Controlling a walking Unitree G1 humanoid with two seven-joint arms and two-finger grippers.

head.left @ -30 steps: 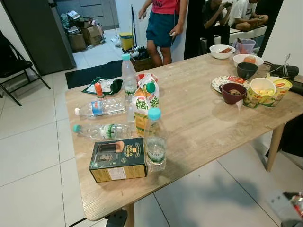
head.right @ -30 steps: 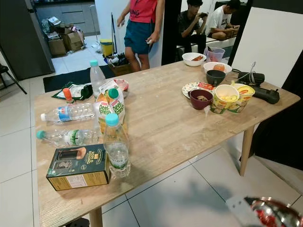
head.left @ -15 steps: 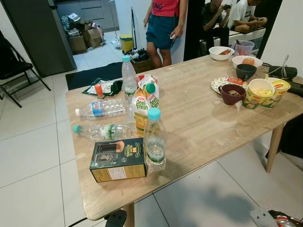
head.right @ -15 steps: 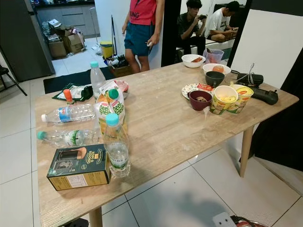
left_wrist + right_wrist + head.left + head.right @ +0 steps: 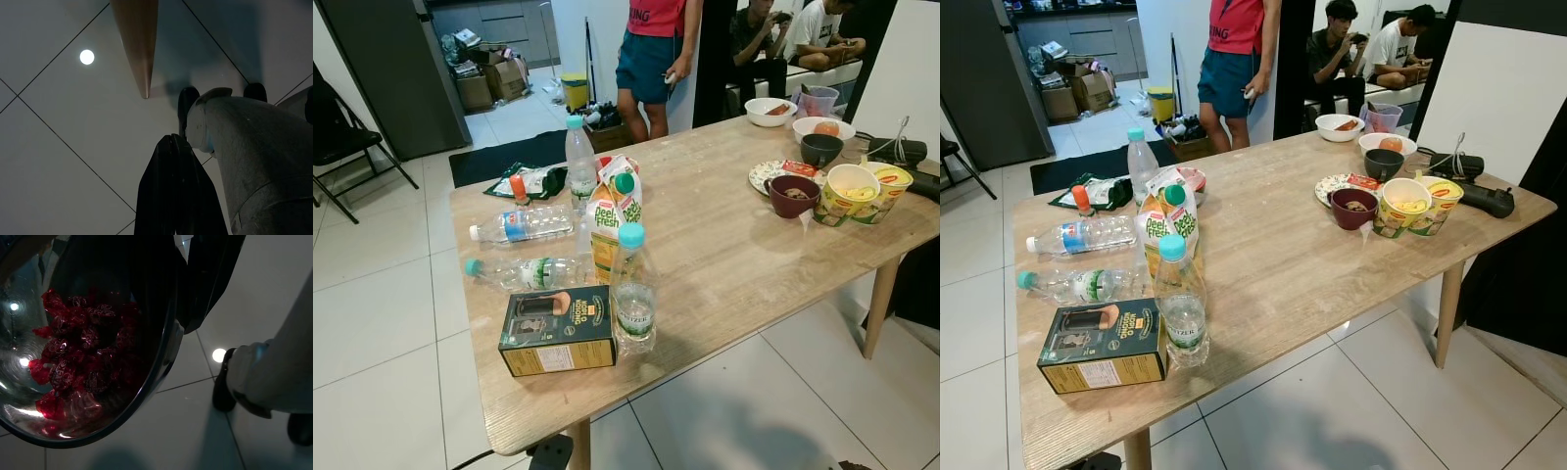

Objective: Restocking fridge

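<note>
Two black fingers of the right gripper (image 5: 183,296) are pinching the rim of a steel bowl (image 5: 146,382), jaws shut on its edge at the upper middle of the right wrist view, so the bowl is hanging low over the tiled floor (image 5: 195,431), likely carried at the robot's side to keep its red-wrapped sweets (image 5: 78,357) from spilling. The left gripper (image 5: 173,186) is hanging idle at the bottom of the left wrist view, jaws pressed together on nothing, pointing at the floor beside a wooden table leg (image 5: 137,44).

Farther out, the stock to be put away is sitting on the wooden table (image 5: 1283,255), well apart from both grippers: at the left of the right eye view, an upright water bottle (image 5: 1179,304) is standing just beside a dark green box (image 5: 1103,345), two bottles (image 5: 1077,235) are lying on their sides behind them, and juice cartons (image 5: 1170,227) are standing upright in the middle of the group. Noodle cups (image 5: 1405,206) and bowls are sitting at the right end. A person (image 5: 1234,59) is standing beyond the table.
</note>
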